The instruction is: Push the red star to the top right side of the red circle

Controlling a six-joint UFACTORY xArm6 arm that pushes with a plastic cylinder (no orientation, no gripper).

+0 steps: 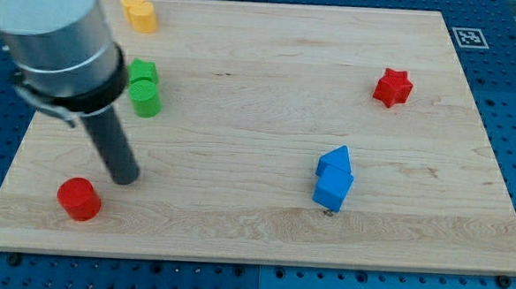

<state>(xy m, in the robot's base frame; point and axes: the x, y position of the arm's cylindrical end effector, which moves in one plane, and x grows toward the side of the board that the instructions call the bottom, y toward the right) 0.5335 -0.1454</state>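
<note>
Red star (392,87) is seen at upper right of the frame; red circle (79,198) at lower left; the tip (125,178) sits just right of the circle, well apart from the star. No gripper is fitted, only a bare rod, so nothing is grasped. Risks judged: the circle gets nudged as the tip departs; the two blue blocks (333,178) are clipped mid-surface (244,73) if the star is pushed straight across.

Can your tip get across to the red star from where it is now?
Probably yes. My tip sits at the view's left, just up-right of the red circle. The red star is far to the upper right; bare board lies between, and the blue blocks sit below that line.
</note>
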